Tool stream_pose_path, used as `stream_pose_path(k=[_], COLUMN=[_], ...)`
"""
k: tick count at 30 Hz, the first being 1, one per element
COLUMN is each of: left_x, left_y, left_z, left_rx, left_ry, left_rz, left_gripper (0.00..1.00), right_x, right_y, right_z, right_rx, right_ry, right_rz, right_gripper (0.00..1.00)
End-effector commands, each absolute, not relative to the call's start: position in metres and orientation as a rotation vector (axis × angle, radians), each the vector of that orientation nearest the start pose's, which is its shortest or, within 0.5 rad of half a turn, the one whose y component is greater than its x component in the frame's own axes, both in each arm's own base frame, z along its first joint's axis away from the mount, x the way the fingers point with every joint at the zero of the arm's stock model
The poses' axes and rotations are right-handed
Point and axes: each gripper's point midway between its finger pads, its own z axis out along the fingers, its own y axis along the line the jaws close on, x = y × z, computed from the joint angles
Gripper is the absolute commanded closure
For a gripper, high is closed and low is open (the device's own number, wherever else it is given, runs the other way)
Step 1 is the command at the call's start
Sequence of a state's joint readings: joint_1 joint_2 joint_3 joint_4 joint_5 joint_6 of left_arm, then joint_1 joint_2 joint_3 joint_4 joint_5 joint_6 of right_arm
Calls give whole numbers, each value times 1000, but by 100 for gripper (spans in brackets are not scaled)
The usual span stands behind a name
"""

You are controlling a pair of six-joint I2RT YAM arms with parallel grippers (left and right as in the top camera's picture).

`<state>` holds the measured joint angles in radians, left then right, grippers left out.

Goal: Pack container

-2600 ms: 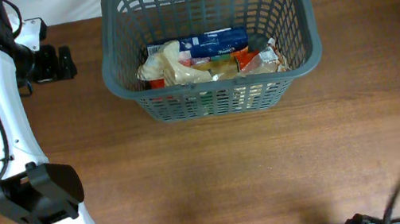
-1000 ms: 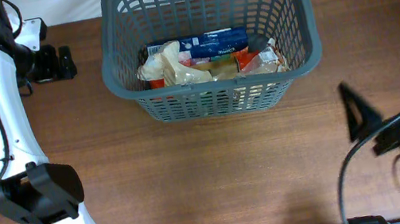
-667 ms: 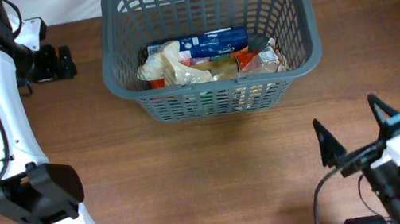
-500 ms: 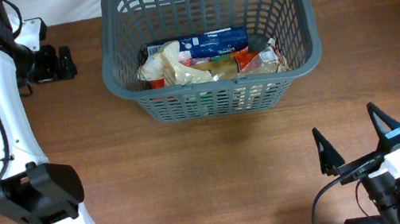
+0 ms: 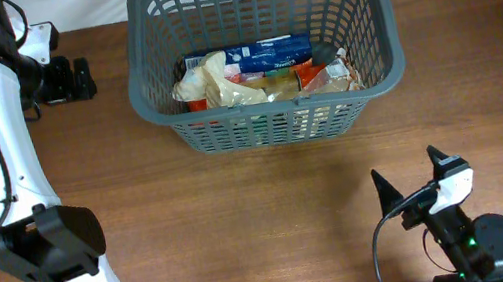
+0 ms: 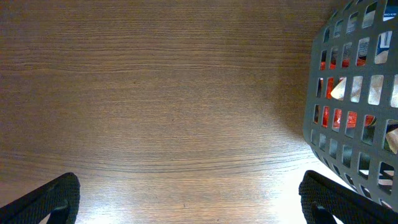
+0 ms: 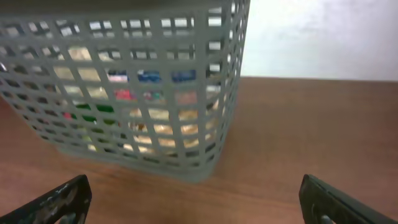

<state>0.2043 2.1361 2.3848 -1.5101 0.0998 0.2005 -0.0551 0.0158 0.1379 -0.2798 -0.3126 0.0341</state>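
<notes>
The container (image 5: 270, 130), a big dark grey slotted basket, sits on the desk (image 5: 245, 228) towards the far edge, a little right of the middle as the overhead camera sees it. It stands upright with its mouth open to the ceiling. Inside, on the bottom, lies a jumble of goods: a blue packet (image 5: 266, 55) along the back, a pale crinkled bag (image 5: 212, 81) to the left, something red and orange (image 5: 310, 73) to the right, and a small dark round thing (image 5: 324, 54) beside that. Bits of red, blue and green show through the lattice in the right wrist view of the container (image 7: 124, 93), and red and white through the slots in the left wrist view (image 6: 354, 93).

The left pincer (image 5: 70, 79) hangs off to the container's left, near the far edge of the desk, apart from the basket wall. Its own camera shows the left pincer (image 6: 193, 202) with fingers spread wide, one fingertip (image 6: 43, 199) in each lower corner, nothing between them but bare wood. The white left arm (image 5: 0, 150) runs down the left side of the desk.

The right pincer (image 5: 406, 172) is well apart from the container, near the front edge on the right, its two black fingers splayed and holding nothing. From its wrist the right pincer (image 7: 196, 202) faces the basket's front corner, with a white wall (image 7: 323, 37) behind the desk.
</notes>
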Motion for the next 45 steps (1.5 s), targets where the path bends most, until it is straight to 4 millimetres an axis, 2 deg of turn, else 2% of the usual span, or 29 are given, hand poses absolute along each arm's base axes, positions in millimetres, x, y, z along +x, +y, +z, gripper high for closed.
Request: stream_pose_path(k=[1,2,28,30,32,36,37,40,41,44,45], left_x=[452,452,451,451,448,428,419,387,366,325,319], left_y=[77,77,76,76,75,65,63,56,52,43,45], left_z=[221,221,220,222,235,290,311,344,349,341,341], left_rx=[7,7,8,9,13,37,42,48,49,56,52], left_ry=[2822,2822,2824,2819,2791,2667,2616,2540,2528,2531,2506], left_rz=[-52,-52,-52,-51,-42,-10,4,23,26,37,68], left_gripper=[1,1,1,1,1,1,1,1,1,1,1], right_x=[230,231,231,231,231,231,231,231,231,231,231], right_y=[43,43,47,47,47,47,47,47,47,47,47], right_z=[156,149,153,153,153,153,153,153,153,153,153], right_rx=[-155,-152,-175,-175,-175,-175,-175,-175,-175,-175,-175], right_ry=[1738,1753,1729,1729,1729,1729,1729,1729,1729,1729,1729], right_rz=[272,274,293,293,293,293,293,293,293,293,293], right_gripper=[1,1,1,1,1,1,1,1,1,1,1])
